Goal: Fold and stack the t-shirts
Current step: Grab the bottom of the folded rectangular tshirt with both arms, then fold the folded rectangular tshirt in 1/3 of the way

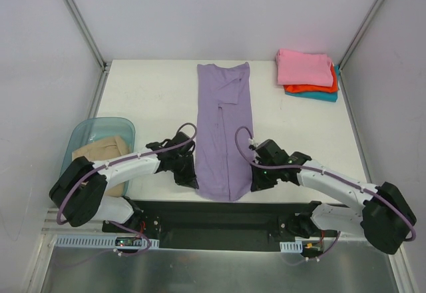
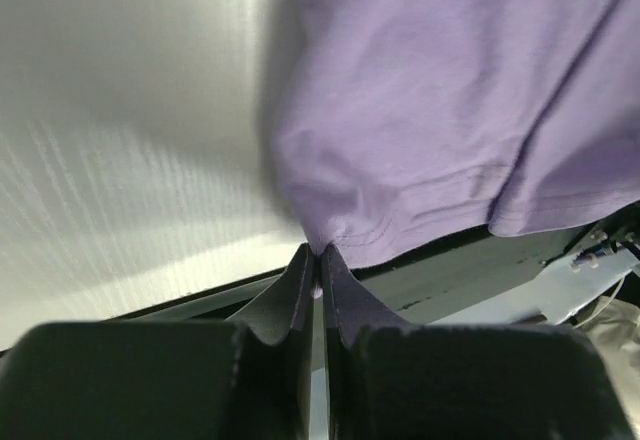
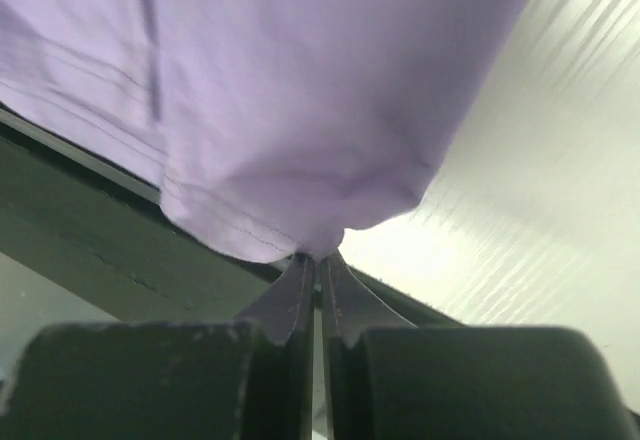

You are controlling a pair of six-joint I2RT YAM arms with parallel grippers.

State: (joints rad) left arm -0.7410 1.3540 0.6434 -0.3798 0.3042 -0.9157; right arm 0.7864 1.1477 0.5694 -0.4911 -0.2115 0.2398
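The lavender t-shirt lies as a long narrow strip down the middle of the table, folded lengthwise. My left gripper is shut on its near left hem corner. My right gripper is shut on its near right hem corner. Both corners are lifted a little above the table's near edge. A stack of folded pink, orange-red and teal shirts sits at the far right. The tan shirt lies in the bin.
A translucent pale-blue plastic bin stands at the left edge beside my left arm. The black base rail runs just below the shirt's hem. White walls enclose the table.
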